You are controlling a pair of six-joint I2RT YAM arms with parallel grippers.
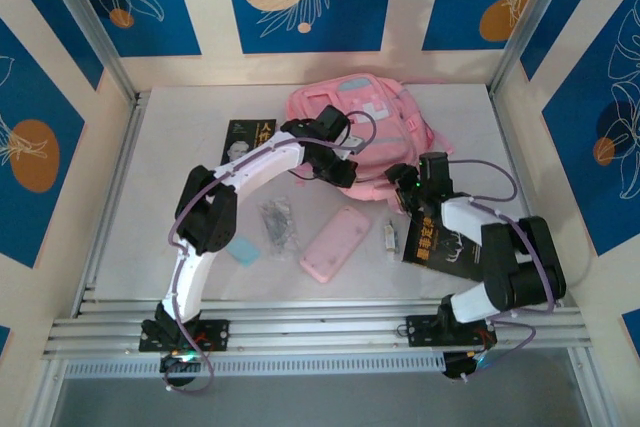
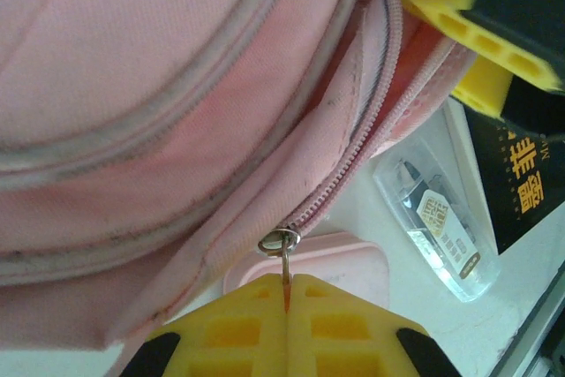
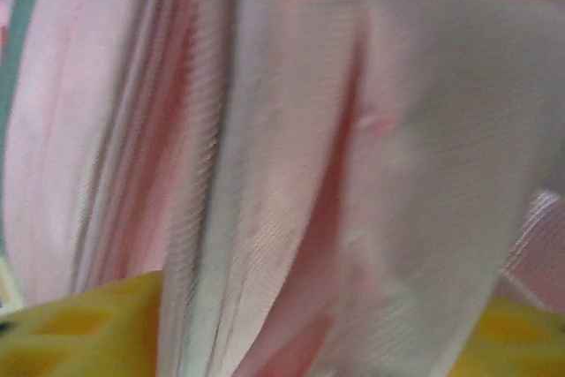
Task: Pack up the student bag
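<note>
The student bag [image 1: 372, 117], a soft pink backpack with grey-blue trim, lies at the back middle of the table. My left gripper [image 1: 338, 165] sits at the bag's near edge. In the left wrist view its yellow fingers [image 2: 238, 328] are shut on the metal zipper pull [image 2: 286, 264] at the end of an open pink zipper [image 2: 371, 121]. My right gripper [image 1: 408, 190] is at the bag's near right corner. In the right wrist view a thick fold of the bag's fabric [image 3: 291, 200] fills the gap between its yellow fingers [image 3: 79, 328], and the picture is blurred.
A flat pink pencil case [image 1: 335, 242] lies in front of the bag. A black book with gold lettering [image 1: 440, 245] lies under the right arm, and another black book [image 1: 245, 137] lies left of the bag. A crumpled clear wrapper [image 1: 278, 225], a light blue eraser [image 1: 243, 250] and a small clear plastic item [image 2: 437, 218] lie nearby.
</note>
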